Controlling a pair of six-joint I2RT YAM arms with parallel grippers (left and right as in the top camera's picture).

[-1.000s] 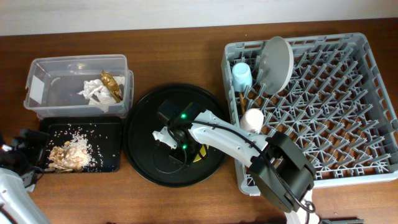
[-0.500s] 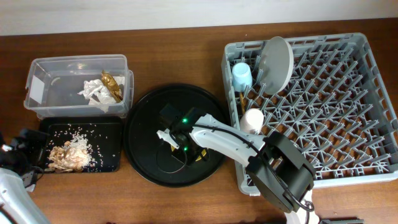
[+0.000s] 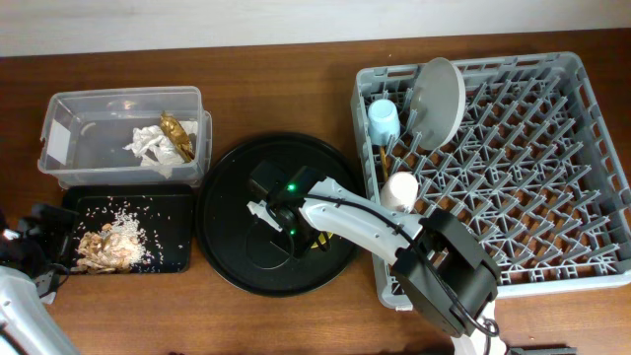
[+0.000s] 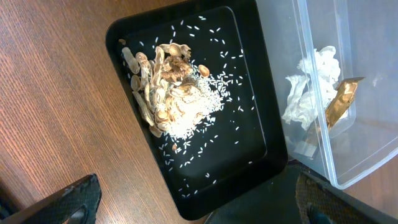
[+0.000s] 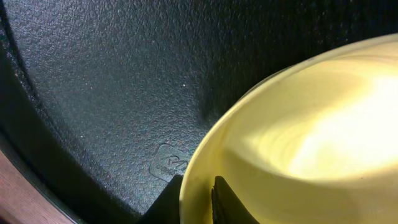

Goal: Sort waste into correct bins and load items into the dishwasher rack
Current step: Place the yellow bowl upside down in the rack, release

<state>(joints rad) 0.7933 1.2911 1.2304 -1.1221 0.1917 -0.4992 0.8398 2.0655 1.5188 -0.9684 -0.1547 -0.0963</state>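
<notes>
My right gripper (image 5: 198,190) is shut on the rim of the yellow bowl (image 5: 298,143), over the large round black tray (image 3: 232,256); overhead only a sliver of the bowl (image 3: 317,244) shows under the arm. My left gripper (image 4: 196,208) is open and empty beside the shallow black tray (image 3: 173,258), which holds food scraps and rice (image 4: 171,93). The clear tub (image 3: 89,104) holds the napkin (image 3: 146,148) and gold wrapper (image 3: 175,133). The grey rack (image 3: 523,197) holds the light-blue cup (image 3: 384,120), the grey-green plate (image 3: 441,99), a pale cup (image 3: 399,187) and a chopstick (image 3: 381,160).
The round black tray's textured floor (image 5: 112,81) covers the left and upper part of the right wrist view. The tub and the shallow tray sit close together at the left, the rack at the right. Bare wooden table (image 3: 148,316) lies along the front.
My right gripper has shifted slightly over the round black tray, still on the bowl. The left arm has not moved.
</notes>
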